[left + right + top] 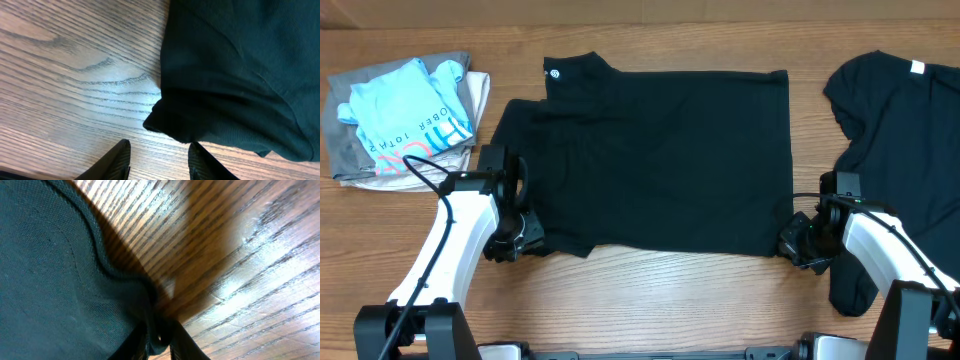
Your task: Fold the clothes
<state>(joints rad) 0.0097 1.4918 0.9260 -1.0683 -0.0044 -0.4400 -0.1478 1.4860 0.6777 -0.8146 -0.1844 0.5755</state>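
— Shirt [660, 160] first: where does it lie, and how far along is it?

— Mid-table, spread flat and turned sideways, with the collar and logo [555, 72] at the far left. Its left part looks doubled over onto the body, so I judge one fold is in. The rest of the folding is yet to do.

— Anything else waiting?

— A second shirt [905, 130] lies rumpled at the right edge, unfolded. A pile [400, 120] of light clothes sits at the far left and looks finished.

— And the grippers?

— The right gripper [798, 242] is at the shirt's near right corner, jaws still part open; its wrist view shows the hem between the jaws, not yet pinched. The left gripper [515, 238] is at the near left corner, jaws apart with nothing between them. The bunched corner lies just ahead of its tips.

— Room to move?

— Bare table [650, 300] runs along the near hem, and a thin strip shows beyond the far hem. The right side is tight: the second shirt lies just beside the right arm and could snag. The pile sits near the shirt's far left corner.
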